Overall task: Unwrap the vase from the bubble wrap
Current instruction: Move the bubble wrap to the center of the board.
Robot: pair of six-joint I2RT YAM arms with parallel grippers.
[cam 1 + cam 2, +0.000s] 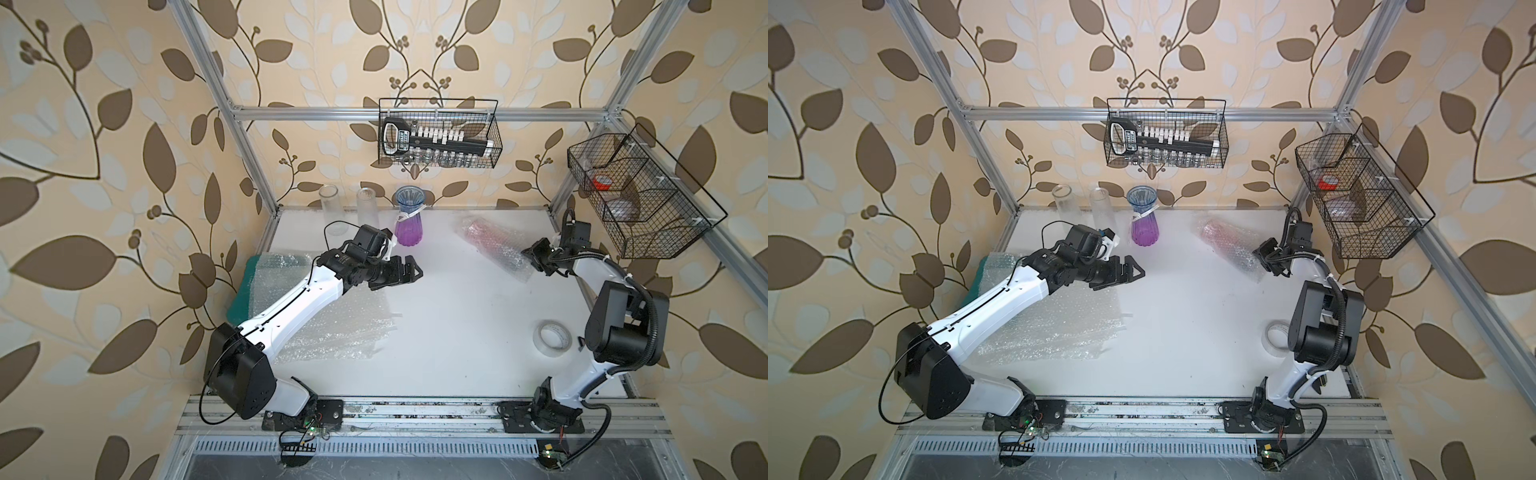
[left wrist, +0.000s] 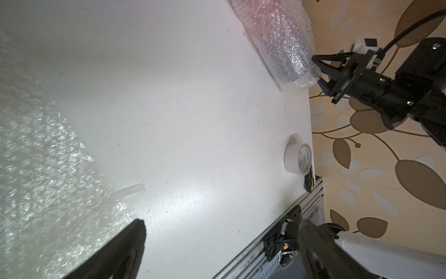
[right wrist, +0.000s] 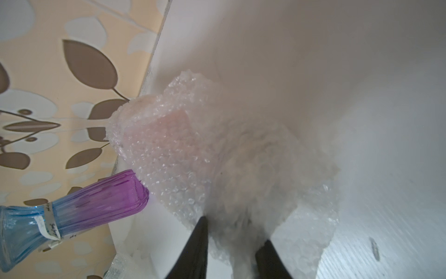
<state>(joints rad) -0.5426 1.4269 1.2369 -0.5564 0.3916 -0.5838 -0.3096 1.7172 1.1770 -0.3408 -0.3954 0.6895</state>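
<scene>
Worktop (image 1: 457,311) first: the bubble wrap (image 1: 492,245) bundle lies upper right of centre in both top views, with the pink vase (image 2: 265,21) showing through it. The right tool (image 2: 317,70) pinches the wrap's crumpled end between narrowed jaws. Best to pull slowly outward, peeling rather than dragging. The left tool (image 1: 415,269) is wide open and empty, and could pin the bundle.

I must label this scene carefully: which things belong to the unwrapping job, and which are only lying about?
Job: wrapped vase; bubble wrap around it; right gripper, closed on the wrap's end.

Lying about: loose bubble-wrap sheets; tape roll; purple-blue vase; clear cylinders; back wire basket; side wire basket.
</scene>
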